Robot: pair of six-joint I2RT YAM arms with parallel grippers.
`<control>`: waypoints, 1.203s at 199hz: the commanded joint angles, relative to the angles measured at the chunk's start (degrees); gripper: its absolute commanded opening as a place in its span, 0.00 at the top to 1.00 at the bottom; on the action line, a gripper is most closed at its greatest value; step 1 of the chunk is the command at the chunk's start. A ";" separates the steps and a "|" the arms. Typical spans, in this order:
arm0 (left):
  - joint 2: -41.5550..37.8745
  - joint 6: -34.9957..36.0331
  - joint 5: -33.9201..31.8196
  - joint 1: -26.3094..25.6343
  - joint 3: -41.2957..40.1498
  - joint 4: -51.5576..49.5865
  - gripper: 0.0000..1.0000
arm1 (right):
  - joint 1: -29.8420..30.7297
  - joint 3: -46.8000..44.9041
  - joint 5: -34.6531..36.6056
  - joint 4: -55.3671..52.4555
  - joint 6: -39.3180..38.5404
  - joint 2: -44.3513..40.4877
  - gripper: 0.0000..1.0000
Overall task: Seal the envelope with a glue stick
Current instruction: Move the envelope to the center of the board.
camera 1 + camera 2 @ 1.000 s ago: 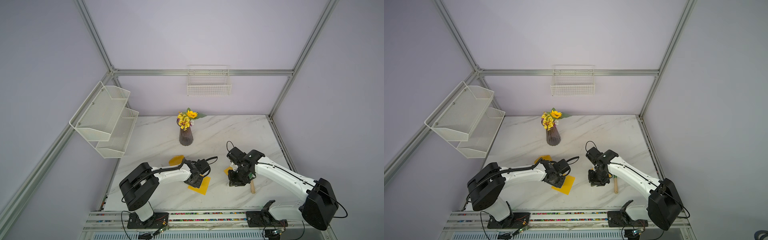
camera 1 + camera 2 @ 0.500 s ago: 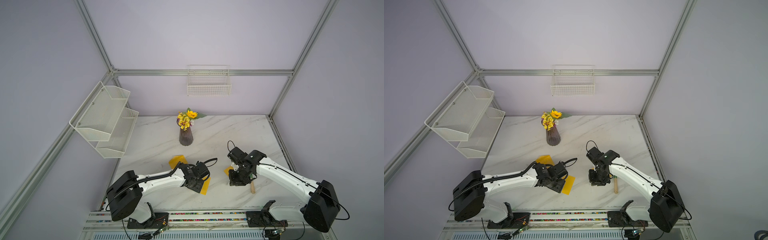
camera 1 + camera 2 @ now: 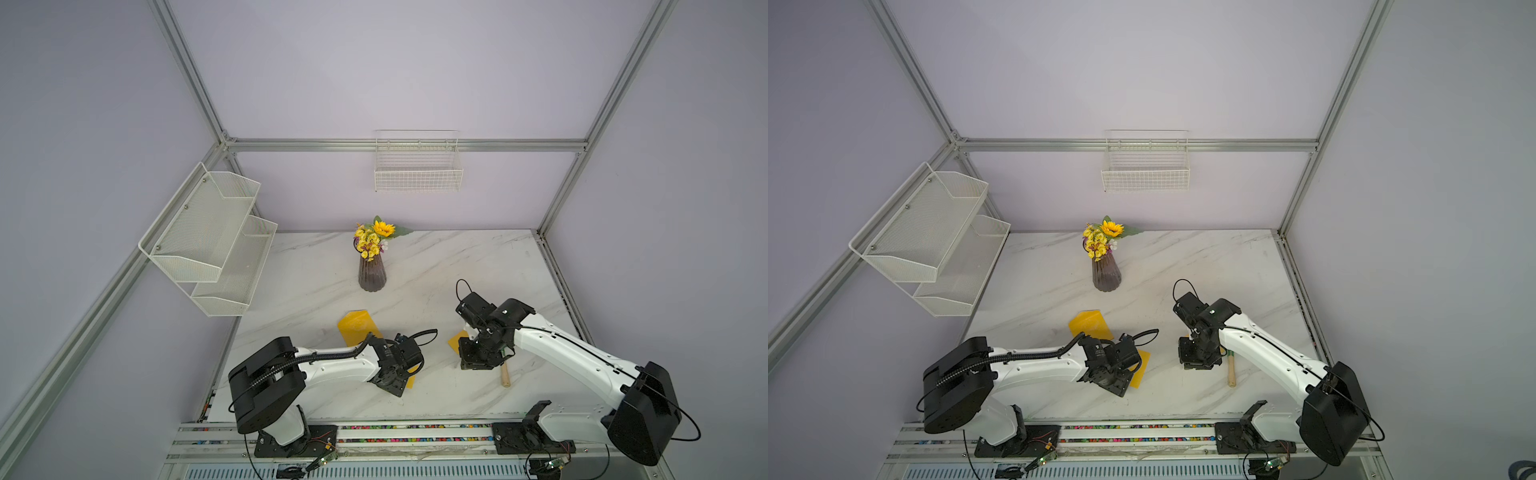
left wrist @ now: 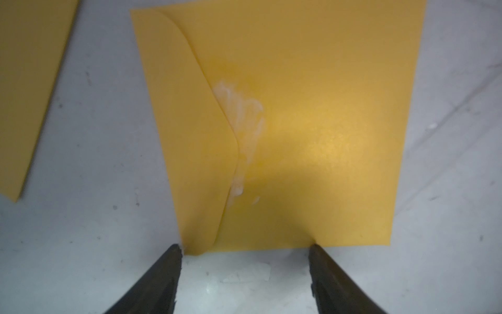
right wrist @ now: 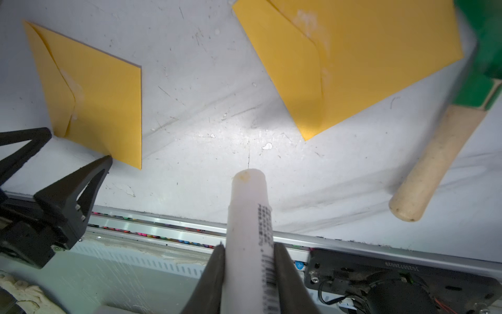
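Note:
A yellow envelope (image 4: 312,122) lies flat on the marble table with its flap folded down and a white glue smear along the flap's edge. In both top views only a strip of it (image 3: 411,380) (image 3: 1140,370) shows beside the left wrist. My left gripper (image 4: 244,247) is open, its fingertips at the envelope's near edge with nothing between them; the right wrist view also shows it (image 5: 78,144). My right gripper (image 5: 248,247) is shut on the white glue stick (image 5: 250,217), held above bare table with its end pointing down.
Two more yellow envelopes lie nearby, one (image 3: 357,328) behind the left arm and one (image 5: 366,54) under the right arm. A green rake (image 5: 483,54) with a wooden handle (image 3: 505,376) lies by the right gripper (image 3: 478,361). A flower vase (image 3: 372,270) stands mid-table.
My left gripper has opened and drawn back from over the envelope toward the table's front edge. The right arm with the glue stick has barely moved.

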 commanded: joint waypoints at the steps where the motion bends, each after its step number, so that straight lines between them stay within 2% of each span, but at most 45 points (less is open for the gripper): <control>1: 3.79 2.96 -1.59 2.10 -0.28 4.12 0.32 | -0.88 2.31 2.78 -1.49 0.49 -1.71 1.00; 26: 6.97 6.88 -0.21 5.26 1.85 5.92 0.35 | -2.03 3.84 3.87 -2.21 0.23 -2.30 1.00; 63: 11.32 12.89 2.02 10.09 6.59 8.60 0.35 | -3.28 5.01 4.65 -3.43 -0.35 -2.90 1.00; 103: 19.50 20.37 4.94 14.73 13.31 11.62 0.33 | -4.32 4.95 4.66 -4.16 -0.83 -3.75 1.00; 118: 23.34 23.32 7.71 16.08 17.86 11.69 0.33 | -4.52 4.94 4.65 -4.57 -0.83 -4.09 1.00; 164: 33.23 30.42 9.33 16.31 34.12 7.27 0.33 | -5.21 5.55 4.97 -5.55 -0.92 -5.04 1.00; 205: 28.12 32.04 8.69 16.58 36.40 7.23 0.31 | -5.49 5.99 4.87 -6.16 -0.92 -5.76 1.00; 240: 19.56 32.55 6.55 16.71 33.14 7.49 0.26 | -5.57 6.40 4.42 -6.19 -1.43 -5.28 1.00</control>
